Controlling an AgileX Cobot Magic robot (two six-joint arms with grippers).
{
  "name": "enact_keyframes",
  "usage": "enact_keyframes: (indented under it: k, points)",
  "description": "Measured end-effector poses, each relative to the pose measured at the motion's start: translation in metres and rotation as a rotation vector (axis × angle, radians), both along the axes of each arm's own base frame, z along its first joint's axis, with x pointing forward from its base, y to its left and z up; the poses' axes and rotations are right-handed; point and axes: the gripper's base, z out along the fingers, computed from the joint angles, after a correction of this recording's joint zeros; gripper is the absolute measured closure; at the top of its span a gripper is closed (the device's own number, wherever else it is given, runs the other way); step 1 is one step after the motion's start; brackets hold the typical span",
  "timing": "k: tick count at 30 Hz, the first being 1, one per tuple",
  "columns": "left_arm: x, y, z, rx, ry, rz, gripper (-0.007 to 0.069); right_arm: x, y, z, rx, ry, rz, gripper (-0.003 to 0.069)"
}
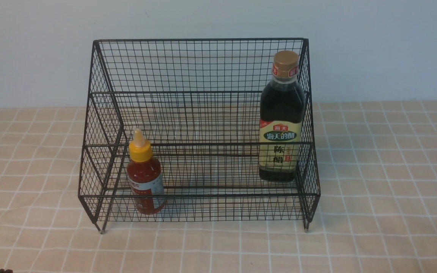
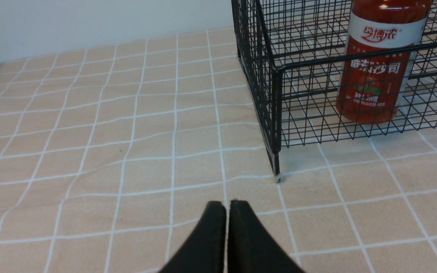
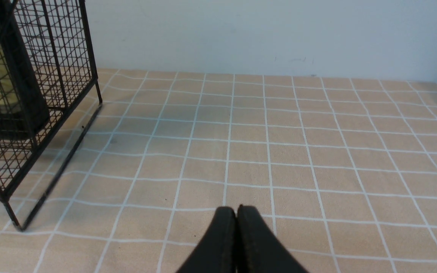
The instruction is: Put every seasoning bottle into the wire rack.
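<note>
The rack [image 1: 199, 68] stands on the surface [image 1: 385, 189], which is covered by a beige checked cloth, in front of a pale wall. It is a black wire-mesh unit with two stepped tiers, sloping sides and short feet.

Contents, lower front tier: the red bottle [image 1: 145, 178] stands upright at the robot's left end, close to the left side wall. Its yellow nozzle cap rises above the front rail. In the left wrist view the same red bottle [image 2: 378, 72] shows a white label band and stands behind the front mesh, near the rack's corner foot.

Contents, upper rear tier: the vinegar bottle [image 1: 282, 117] stands upright at the right end, just beside the right side wall. It has a gold cap and a cream-green label.

Both bottles are inside the rack, well apart from each other.

The left tool [image 2: 228, 206] is closed and empty, above the cloth, clear of the rack. The right tool [image 3: 236, 210] is closed and empty, likewise clear of the rack.
</note>
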Motion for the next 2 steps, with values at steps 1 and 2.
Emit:
enact_keyframes:
  k: [1, 2]
  points:
    - [0.0000, 0.0000, 0.0000, 0.000, 0.000, 0.000, 0.0631, 0.0000, 0.0000, 0.0000, 0.000, 0.000, 0.000, 0.0668]
    - [0.0000, 0.0000, 0.0000, 0.000, 0.000, 0.000, 0.0631, 0.0000, 0.0000, 0.0000, 0.000, 0.000, 0.000, 0.0668]
